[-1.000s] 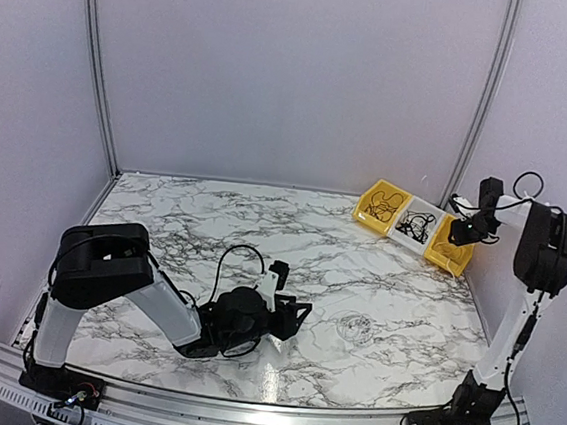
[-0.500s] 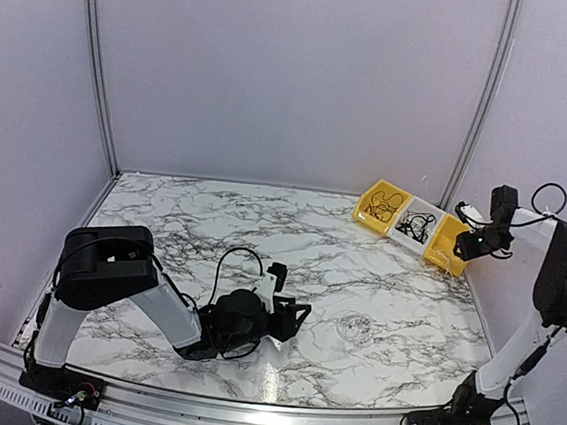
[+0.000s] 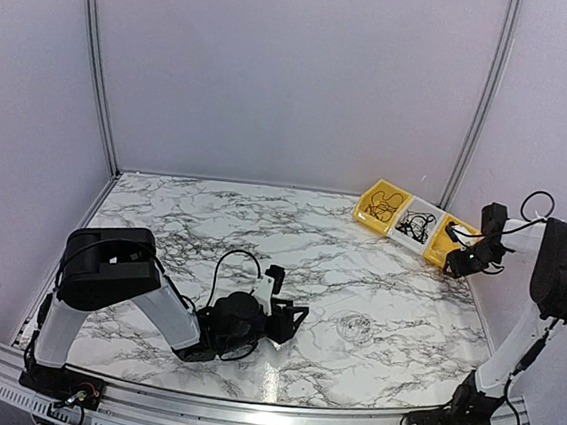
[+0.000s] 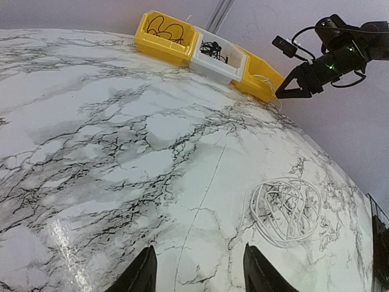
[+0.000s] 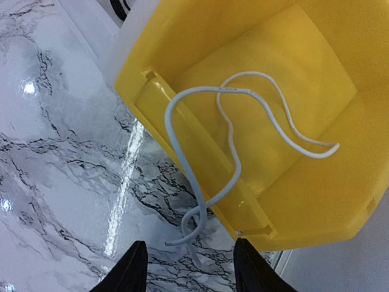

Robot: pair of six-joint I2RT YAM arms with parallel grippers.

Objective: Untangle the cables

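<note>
A loose tangle of thin white cables (image 3: 358, 327) (image 4: 285, 210) lies on the marble, to the right of my left gripper (image 3: 296, 321) (image 4: 200, 247). That gripper hangs low over the table, open and empty. One white cable (image 5: 179, 157) lies in the right yellow bin (image 3: 448, 243) (image 5: 316, 201) and droops over its near rim onto the table. My right gripper (image 3: 456, 264) (image 5: 190, 241) hovers at that rim, open, with the cable's end lying free between its fingers. Black cables sit in the white bin (image 3: 415, 225) and the left yellow bin (image 3: 383, 204).
The three bins stand in a row at the back right corner, close to the right wall. Grey walls enclose the table (image 3: 211, 236) on three sides. The left arm's own thick black cable loops above its wrist.
My right arm swung and its gripper dropped from over the right yellow bin to its near rim, jaws opening wider. The left arm has hardly moved.
</note>
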